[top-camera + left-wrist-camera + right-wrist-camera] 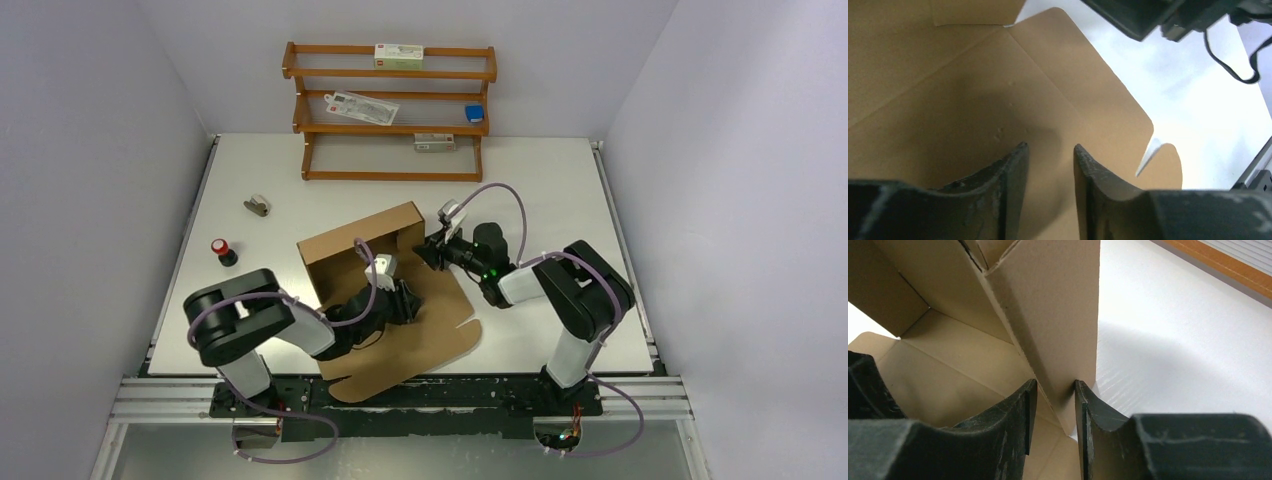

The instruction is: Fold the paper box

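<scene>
Right gripper (1054, 383) straddles an upright side wall of the paper box (432, 330) at the box's far right corner. We see the wall run down between the jaws, but it stands slanted to them. We cannot tell if it is pinched or only bracketed. Left gripper (1048, 147) is released: jaws parted, only the flat floor panel showing through the gap, nothing between them. We cannot tell whether its tips touch the cardboard.

The box sits mid-table toward the near edge, between both arms. Its far wall is raised and a short right wall stands up. The rest lies flat as a brown sheet, and a rounded near flap hangs past the table (540, 190) onto the metal rail (480, 392). In the top view the left arm (300, 325) covers the middle of the sheet, so we can't read the creases there. The box's left side is hard to make out behind that arm. In the left wrist view, the right arm (1143, 17) is cut off by the top edge.

Left of the box, apart from it, stands a red-capped dark object (223, 250). Farther off lies a small grey item (257, 205); what either one is we can't tell. At the far edge stands a wooden rack (390, 175) holding a few packets and a blue item (474, 112), all too small to identify.
</scene>
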